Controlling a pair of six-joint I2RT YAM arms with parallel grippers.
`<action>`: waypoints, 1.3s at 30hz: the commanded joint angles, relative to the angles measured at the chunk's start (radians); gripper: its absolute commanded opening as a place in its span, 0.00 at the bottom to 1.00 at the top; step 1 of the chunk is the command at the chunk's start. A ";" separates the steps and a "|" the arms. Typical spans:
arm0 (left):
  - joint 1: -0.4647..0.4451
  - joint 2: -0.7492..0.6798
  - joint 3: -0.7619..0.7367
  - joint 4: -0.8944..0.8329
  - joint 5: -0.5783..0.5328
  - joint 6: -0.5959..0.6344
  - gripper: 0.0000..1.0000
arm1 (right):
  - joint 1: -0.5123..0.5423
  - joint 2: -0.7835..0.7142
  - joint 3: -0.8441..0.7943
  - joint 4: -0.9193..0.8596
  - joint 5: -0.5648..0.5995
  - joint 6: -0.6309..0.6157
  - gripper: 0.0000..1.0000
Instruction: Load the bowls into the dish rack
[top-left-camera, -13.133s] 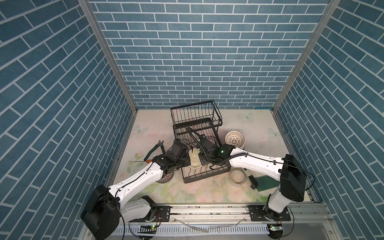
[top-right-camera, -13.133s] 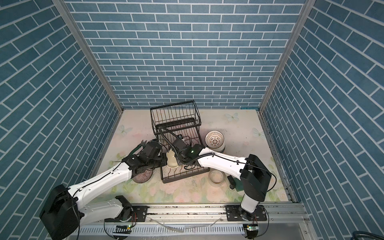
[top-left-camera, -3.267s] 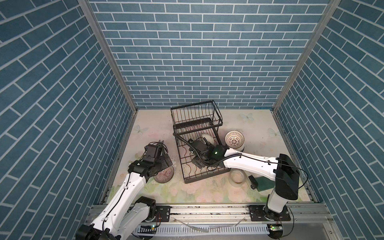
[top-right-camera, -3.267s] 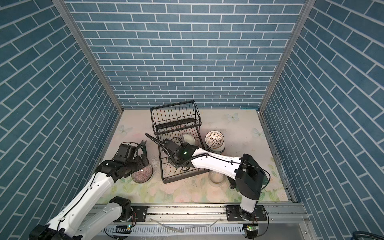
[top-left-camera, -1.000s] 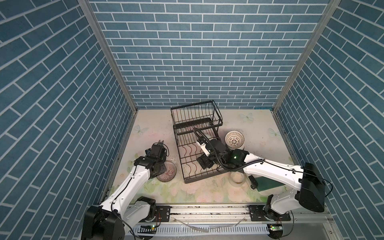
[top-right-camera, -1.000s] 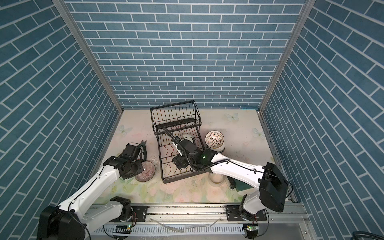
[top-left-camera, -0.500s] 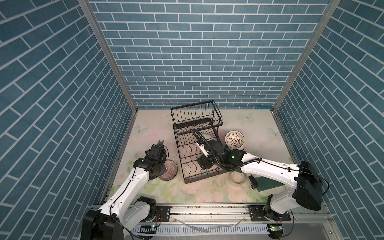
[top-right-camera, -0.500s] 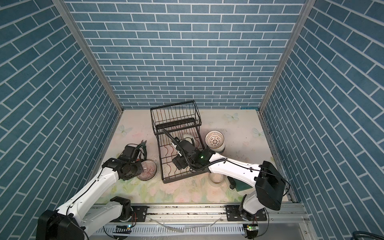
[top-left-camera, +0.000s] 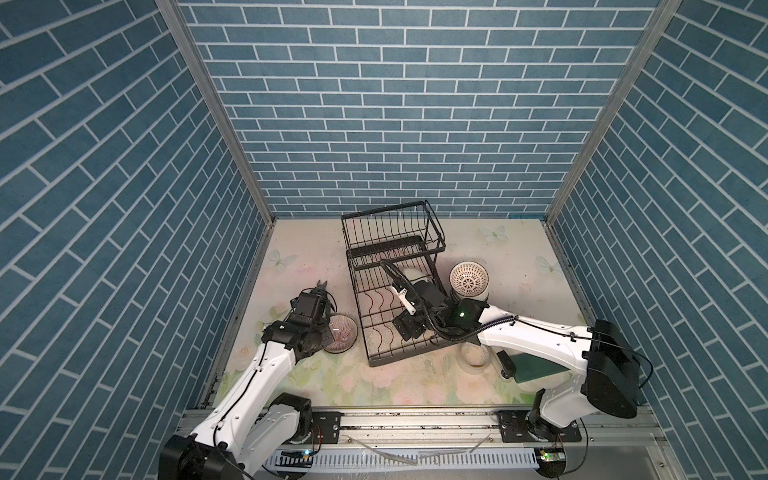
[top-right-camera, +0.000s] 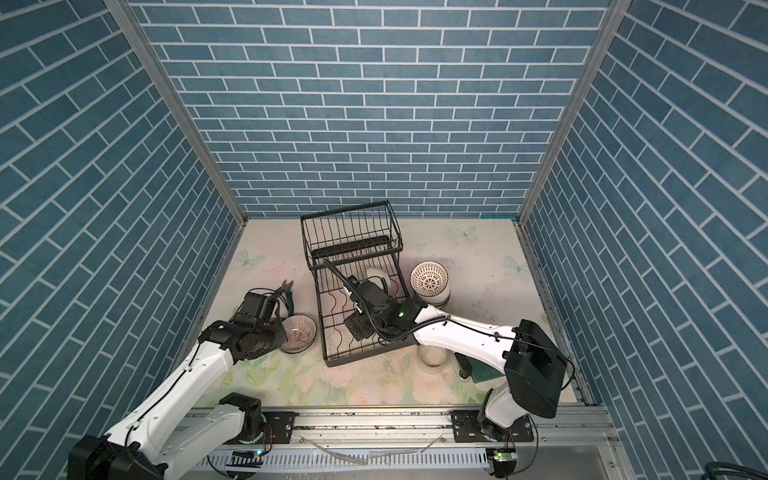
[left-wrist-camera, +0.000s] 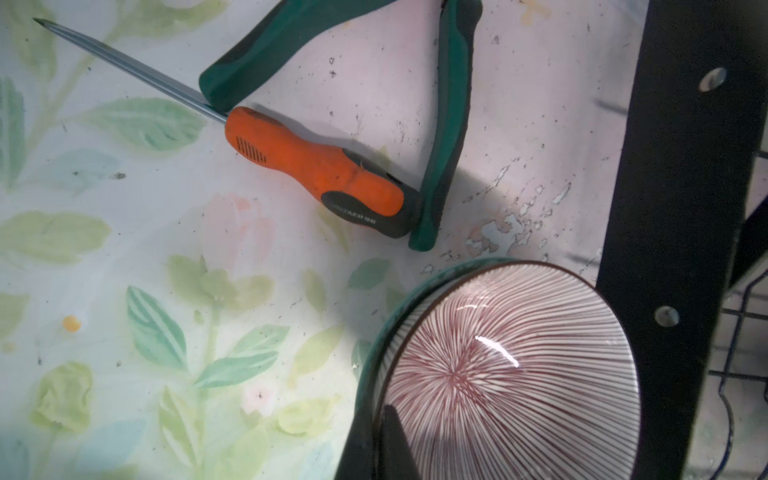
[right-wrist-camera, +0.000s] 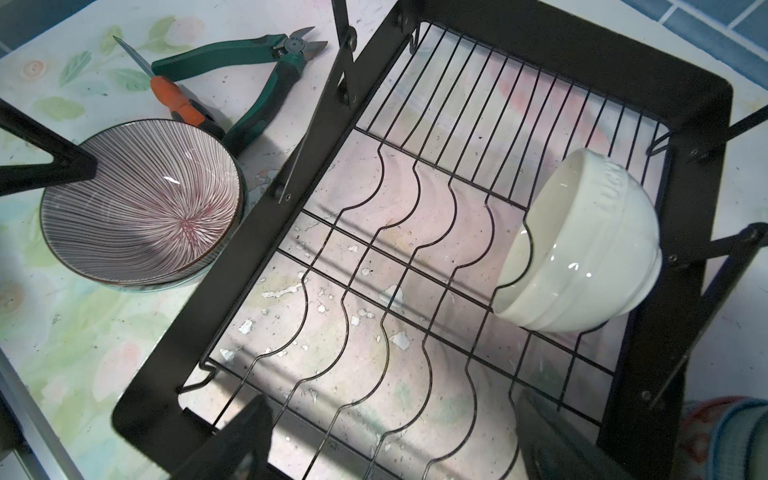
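- Left gripper (left-wrist-camera: 374, 419) was clamped on the left rim of the brown-striped bowl (left-wrist-camera: 507, 374), 1 finger inside and 1 outside.
- That bowl sat just left of the dish rack (top-left-camera: 390, 249), near its lower tray.
- Right gripper (right-wrist-camera: 390, 432) hung wide open over the lower tray, holding nothing.
- 1 cream bowl (right-wrist-camera: 582, 245) lay tilted at the tray's far right.
- Lattice bowl (top-left-camera: 468, 280) stood just right of the rack.

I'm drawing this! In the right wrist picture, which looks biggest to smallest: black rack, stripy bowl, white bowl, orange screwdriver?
Black wire dish rack
Dark-striped round ceramic bowl and plain cream ceramic bowl: look about alike
Orange-handled screwdriver
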 joint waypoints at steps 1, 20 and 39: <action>0.007 -0.028 -0.012 0.007 0.001 0.018 0.00 | -0.004 0.016 0.008 0.012 -0.013 0.039 0.91; 0.007 -0.185 -0.008 -0.006 0.060 0.037 0.00 | -0.004 0.062 0.127 -0.047 -0.037 0.053 0.90; 0.007 -0.242 0.080 -0.066 0.115 0.088 0.00 | -0.007 0.090 0.235 -0.052 -0.062 0.102 0.90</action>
